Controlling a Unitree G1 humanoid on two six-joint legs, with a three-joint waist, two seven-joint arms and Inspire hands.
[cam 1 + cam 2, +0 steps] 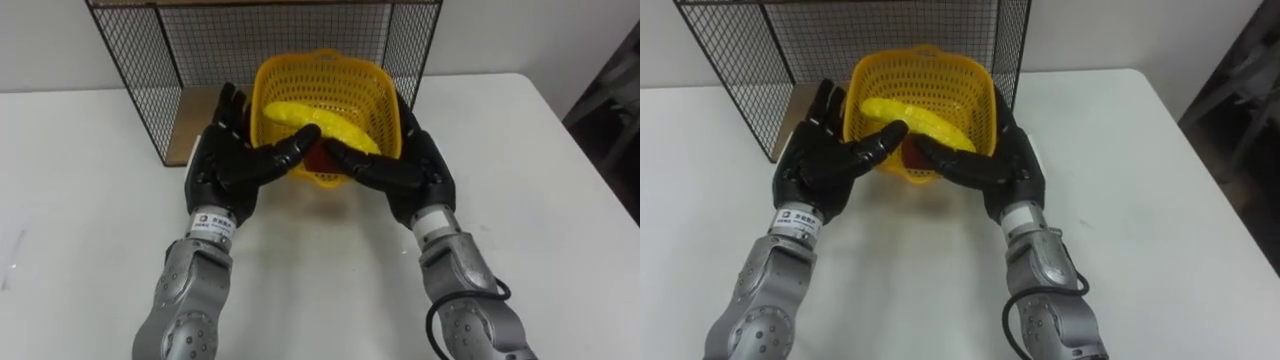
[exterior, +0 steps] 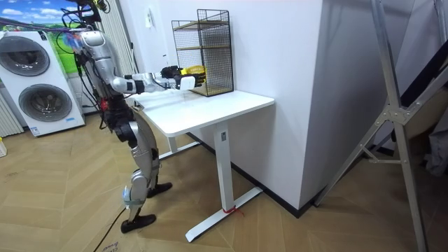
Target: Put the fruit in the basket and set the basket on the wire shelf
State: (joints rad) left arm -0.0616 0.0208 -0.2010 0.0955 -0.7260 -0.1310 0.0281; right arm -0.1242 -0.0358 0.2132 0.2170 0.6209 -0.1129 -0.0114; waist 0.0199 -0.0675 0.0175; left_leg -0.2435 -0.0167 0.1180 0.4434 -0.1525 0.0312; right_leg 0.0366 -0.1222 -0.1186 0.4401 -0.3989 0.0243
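Fingers of left hand straight, flat on left side of yellow basket. Banana inside. Basket squeezed between hands, just before wire shelf. Right hand flat too. Robot should press evenly, keep basket level, slide straight in.

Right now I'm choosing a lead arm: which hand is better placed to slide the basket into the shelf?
Left, slightly. Both press the basket with straight fingers, but the left hand has open room ahead inside the shelf, while the right hand sits near its right mesh wall.
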